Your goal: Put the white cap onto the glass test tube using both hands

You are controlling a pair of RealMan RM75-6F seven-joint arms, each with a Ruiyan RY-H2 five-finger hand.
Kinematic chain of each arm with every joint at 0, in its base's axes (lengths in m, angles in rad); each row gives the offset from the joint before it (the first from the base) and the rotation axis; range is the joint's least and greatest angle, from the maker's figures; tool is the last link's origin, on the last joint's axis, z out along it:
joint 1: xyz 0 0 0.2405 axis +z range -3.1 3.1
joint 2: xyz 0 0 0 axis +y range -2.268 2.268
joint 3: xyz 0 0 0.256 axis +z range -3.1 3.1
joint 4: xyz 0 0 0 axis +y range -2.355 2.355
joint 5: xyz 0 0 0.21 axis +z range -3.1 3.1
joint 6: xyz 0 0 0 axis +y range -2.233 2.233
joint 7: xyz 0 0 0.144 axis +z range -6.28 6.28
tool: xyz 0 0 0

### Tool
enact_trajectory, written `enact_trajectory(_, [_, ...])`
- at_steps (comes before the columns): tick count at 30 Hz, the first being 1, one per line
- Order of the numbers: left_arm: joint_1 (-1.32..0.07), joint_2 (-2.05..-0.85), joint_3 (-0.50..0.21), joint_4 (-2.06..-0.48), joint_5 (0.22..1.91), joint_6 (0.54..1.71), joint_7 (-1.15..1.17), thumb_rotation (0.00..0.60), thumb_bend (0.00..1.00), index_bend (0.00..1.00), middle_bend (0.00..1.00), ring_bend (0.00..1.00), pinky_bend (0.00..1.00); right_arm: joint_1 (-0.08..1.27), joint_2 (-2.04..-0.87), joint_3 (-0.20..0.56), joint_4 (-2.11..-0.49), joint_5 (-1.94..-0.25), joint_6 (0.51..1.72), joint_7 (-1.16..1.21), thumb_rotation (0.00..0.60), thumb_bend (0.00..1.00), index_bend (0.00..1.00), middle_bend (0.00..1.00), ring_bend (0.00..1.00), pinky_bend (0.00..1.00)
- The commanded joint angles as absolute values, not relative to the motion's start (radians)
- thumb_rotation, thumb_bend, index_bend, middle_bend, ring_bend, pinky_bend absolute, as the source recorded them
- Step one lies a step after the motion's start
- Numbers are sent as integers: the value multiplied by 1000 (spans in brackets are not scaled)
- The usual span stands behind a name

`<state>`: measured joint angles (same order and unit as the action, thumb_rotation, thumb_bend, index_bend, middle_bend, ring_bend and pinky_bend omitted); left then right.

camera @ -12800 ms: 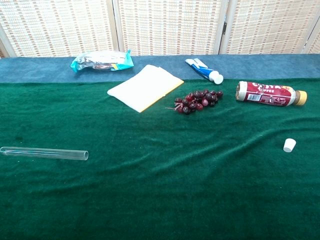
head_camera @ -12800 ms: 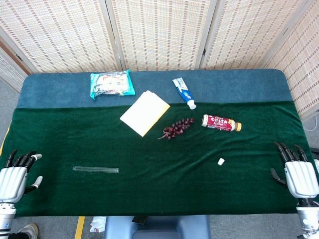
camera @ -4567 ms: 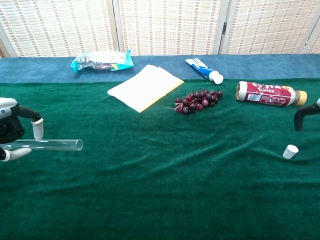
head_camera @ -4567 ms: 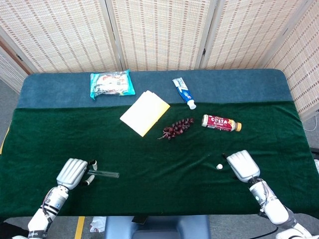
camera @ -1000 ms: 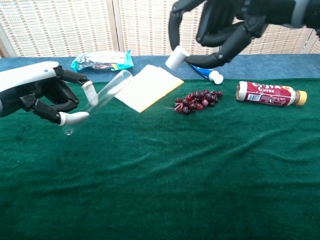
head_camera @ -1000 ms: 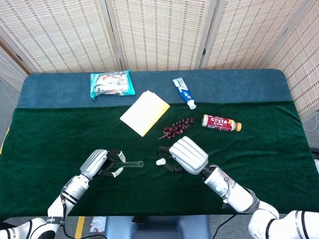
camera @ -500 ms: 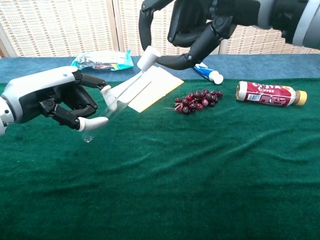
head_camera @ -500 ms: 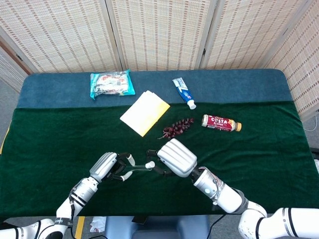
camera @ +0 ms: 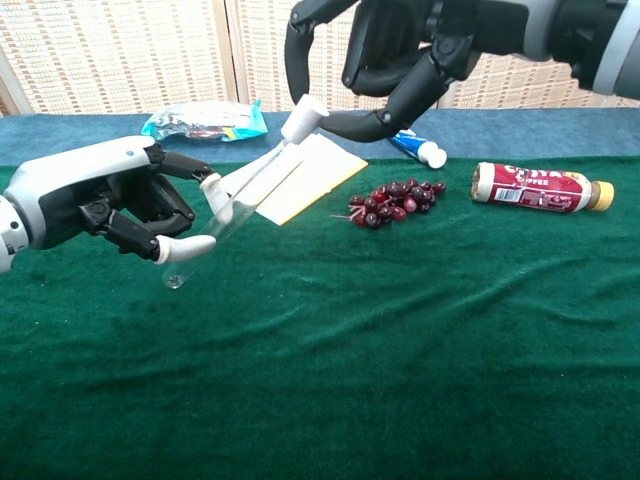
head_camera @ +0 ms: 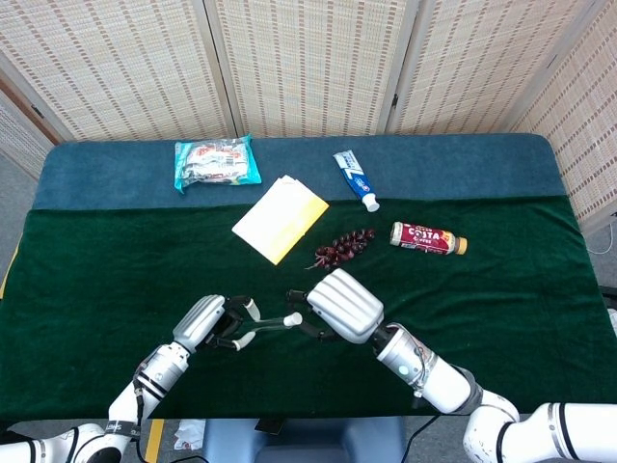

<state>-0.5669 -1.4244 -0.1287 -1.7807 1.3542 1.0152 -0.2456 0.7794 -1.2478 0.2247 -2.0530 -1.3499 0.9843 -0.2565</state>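
The left hand (camera: 110,205) grips the glass test tube (camera: 228,205) near its closed end, at the left of the chest view, well above the desk (camera: 400,340). The tube's long axis is tilted: the closed end points down and left, the open mouth up and right, toward the right hand (camera: 400,55). The right hand, at the top centre of the frame, pinches the white cap (camera: 303,117) between thumb and a finger, with the other fingers curled above it. The cap sits at the tube's mouth, in line with the axis; whether it is fully seated cannot be told. In the head view the same contact shows at lower centre, cap (head_camera: 293,318) against the tube's right end.

Judgement: any remaining move is a push along the tube axis, down and left, with the left hand bracing.

The desk carries a dark green cloth. Beyond lie grapes (camera: 395,202), a yellow pad (camera: 300,180), a coffee bottle (camera: 535,187), a toothpaste tube (camera: 415,148) and a snack packet (camera: 200,122). Woven screens (camera: 120,50) close the far side.
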Motion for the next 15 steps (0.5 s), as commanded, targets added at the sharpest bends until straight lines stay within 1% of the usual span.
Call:
enact_trajectory(1, [-568,-1424,-129,-1781,1353,1016,-244,600,550,648,952,918,861,780,-1246,223,-2055,-1350,985,-254,600,571,748,1000,1000,1000])
enact_trajectory(15, [-571,-1425,-128,-1784,1348,1019,-237,600,551,648,951,918,861,791,-1239,217,-2054,-1332,979,-263,600,570,748,1000,1000,1000])
